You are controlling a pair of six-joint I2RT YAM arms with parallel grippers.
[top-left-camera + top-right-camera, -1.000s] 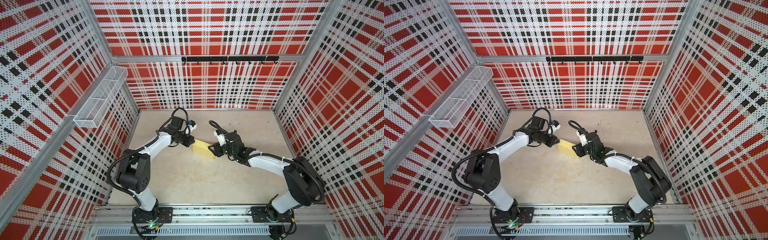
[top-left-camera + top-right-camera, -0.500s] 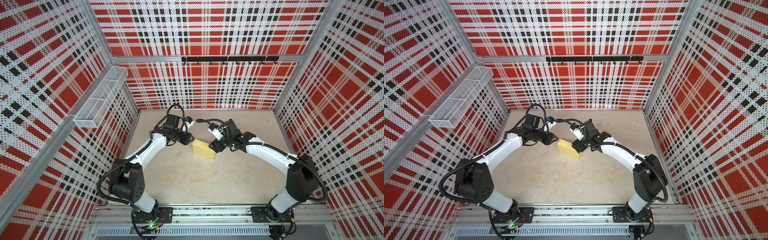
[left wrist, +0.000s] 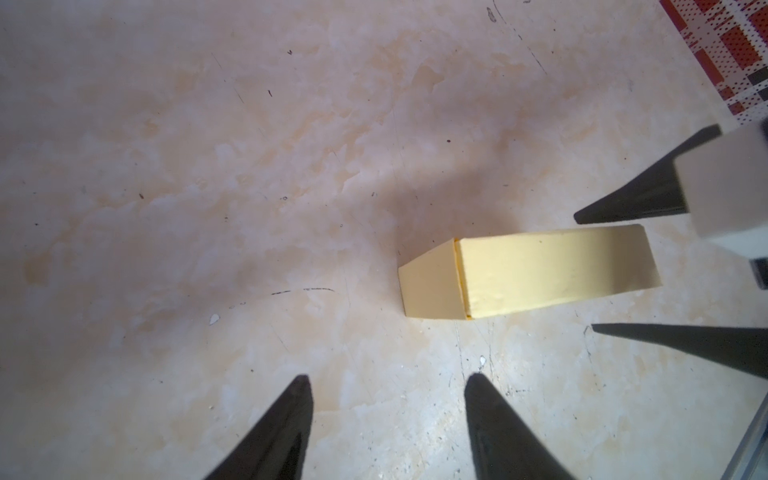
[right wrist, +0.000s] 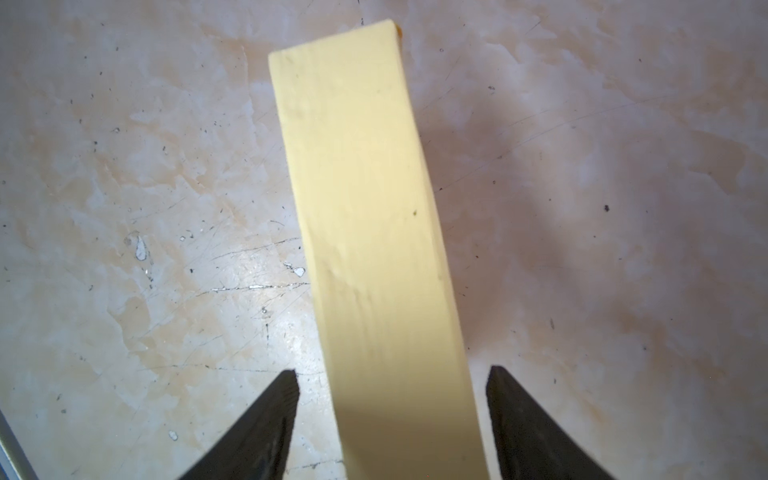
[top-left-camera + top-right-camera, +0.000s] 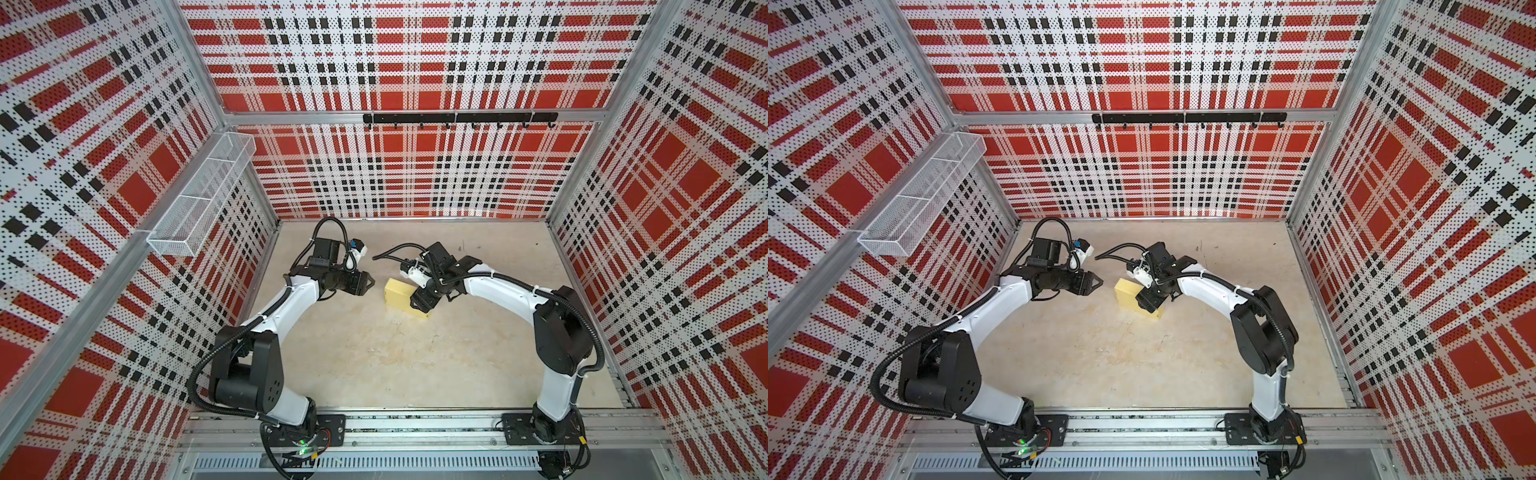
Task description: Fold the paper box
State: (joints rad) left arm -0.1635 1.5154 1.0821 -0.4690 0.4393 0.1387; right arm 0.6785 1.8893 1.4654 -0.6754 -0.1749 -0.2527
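- Right pincer (image 4: 392,372) is standing spread, its two fingers straddling one end of the box (image 4: 365,208) with a gap showing on each side, so it is gripping nothing.
- Left pincer (image 3: 387,377) is likewise standing spread and empty, hovering near the box's other end and not touching it.
- Between the two, the box is resting on the table (image 3: 208,166) as a closed rectangular block, its visible end flap sitting flush.
- Folding is looking finished; judging from this, taking hold of the box with the right pincer is remaining, while only the left draws clear.
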